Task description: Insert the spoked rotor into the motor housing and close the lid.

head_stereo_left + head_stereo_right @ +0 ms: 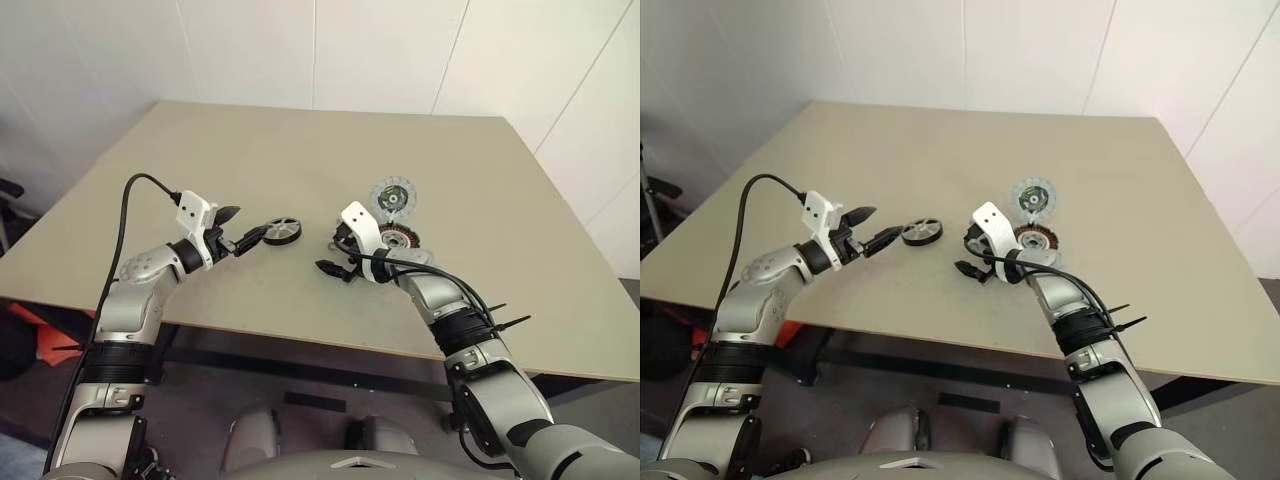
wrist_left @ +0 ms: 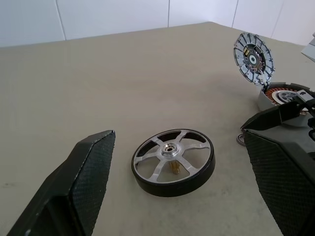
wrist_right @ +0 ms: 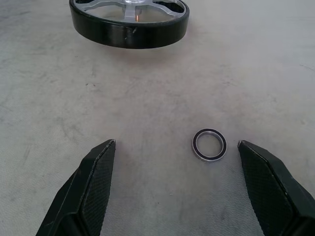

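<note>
On the table, at the left gripper's (image 2: 172,196) twelve o'clock, the spoked rotor (image 2: 173,161) — stiff, light — suits a rim pinch; both pincers gape wide.

The counter (image 1: 300,150) is viewed from head height by both eye views, angled forward and down, at a distance. The spoked rotor (image 2: 173,162) is seen close and low along the left tool (image 2: 187,187) by its wrist view, and likewise from the right wrist view, beyond a small ring (image 3: 209,144).
</note>
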`<state>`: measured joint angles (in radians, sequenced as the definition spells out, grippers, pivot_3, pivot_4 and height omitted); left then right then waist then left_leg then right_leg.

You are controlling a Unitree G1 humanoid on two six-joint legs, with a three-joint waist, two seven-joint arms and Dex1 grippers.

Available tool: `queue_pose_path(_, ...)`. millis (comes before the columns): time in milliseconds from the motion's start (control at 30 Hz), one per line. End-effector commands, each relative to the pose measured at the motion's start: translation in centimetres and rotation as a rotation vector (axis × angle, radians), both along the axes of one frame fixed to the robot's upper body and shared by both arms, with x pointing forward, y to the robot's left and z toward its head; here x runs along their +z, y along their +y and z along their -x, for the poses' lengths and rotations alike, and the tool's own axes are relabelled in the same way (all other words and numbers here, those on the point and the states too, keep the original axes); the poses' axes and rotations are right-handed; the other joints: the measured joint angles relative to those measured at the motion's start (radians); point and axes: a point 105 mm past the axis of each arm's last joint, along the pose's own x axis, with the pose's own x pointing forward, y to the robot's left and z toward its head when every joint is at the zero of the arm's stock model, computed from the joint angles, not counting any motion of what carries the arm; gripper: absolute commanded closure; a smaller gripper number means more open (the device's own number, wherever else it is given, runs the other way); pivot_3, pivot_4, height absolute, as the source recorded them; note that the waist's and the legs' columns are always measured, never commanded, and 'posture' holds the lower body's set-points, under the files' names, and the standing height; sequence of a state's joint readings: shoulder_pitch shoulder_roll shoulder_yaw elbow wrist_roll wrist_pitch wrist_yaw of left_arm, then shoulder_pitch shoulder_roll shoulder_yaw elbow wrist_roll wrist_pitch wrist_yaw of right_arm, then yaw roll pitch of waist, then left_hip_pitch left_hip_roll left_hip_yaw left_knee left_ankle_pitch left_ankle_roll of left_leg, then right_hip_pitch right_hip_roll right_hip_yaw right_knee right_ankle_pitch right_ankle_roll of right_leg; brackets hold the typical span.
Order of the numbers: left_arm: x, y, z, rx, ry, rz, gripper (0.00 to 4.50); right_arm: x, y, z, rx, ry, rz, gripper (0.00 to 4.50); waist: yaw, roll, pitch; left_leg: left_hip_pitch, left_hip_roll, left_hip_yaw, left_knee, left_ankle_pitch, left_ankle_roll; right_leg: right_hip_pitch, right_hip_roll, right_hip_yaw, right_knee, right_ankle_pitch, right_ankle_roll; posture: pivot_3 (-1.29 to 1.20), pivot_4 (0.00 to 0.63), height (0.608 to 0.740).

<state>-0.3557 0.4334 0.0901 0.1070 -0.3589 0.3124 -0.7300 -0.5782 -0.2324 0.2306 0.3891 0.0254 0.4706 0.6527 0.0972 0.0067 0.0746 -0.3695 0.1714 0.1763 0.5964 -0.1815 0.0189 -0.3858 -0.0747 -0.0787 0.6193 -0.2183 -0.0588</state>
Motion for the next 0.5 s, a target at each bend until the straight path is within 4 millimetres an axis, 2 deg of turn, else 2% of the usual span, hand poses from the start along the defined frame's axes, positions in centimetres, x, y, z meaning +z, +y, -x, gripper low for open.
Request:
queue_pose_path(33,1.52,0.07,-0.03,0.004,-0.066,-0.011,0.08,0.48,-0.28,-0.53,-0.024,-0.011,0.006,0.0,0.0,0.0,0.0,0.0,0.0,0.0,0.0,0.0,0.0,0.0,0.0,0.0,0.0,0.0,0.0,0.0,0.0,0.74)
queue_pose_path(167,1.52,0.11,-0.02,0.007,-0.068,-0.014,0.08,0.46,-0.49,-0.63,-0.036,-0.008,0.007,0.0,0.0,0.0,0.0,0.0,0.0,0.0,0.0,0.0,0.0,0.0,0.0,0.0,0.0,0.0,0.0,0.0,0.0,0.74)
queue_pose_path(267,1.58,0.07,-0.03,0.008,-0.071,-0.016,0.0,0.4,-0.75,-0.83,-0.052,-0.006,0.012,0.63,0.0,0.0,0.0,0.0,0.0,0.0,0.0,0.0,0.0,0.0,0.0,0.0,0.0,0.0,0.0,0.0,0.0,0.74)
queue_pose_path(333,1.59,0.06,-0.04,0.007,-0.071,-0.016,0.0,0.32,-0.79,-0.83,-0.053,-0.004,0.016,1.22,0.0,0.0,0.0,0.0,0.0,0.0,0.0,0.0,0.0,0.0,0.0,0.0,0.0,0.0,0.0,0.0,0.0,0.74)
queue_pose_path(500,1.51,0.0,-0.03,0.005,-0.068,-0.014,0.0,0.25,-0.86,-0.83,-0.055,-0.003,0.021,1.22,-0.001,0.0,0.0,0.0,0.0,0.0,-0.001,0.0,0.0,0.0,0.0,0.0,0.0,0.0,0.0,0.0,0.0,0.74)
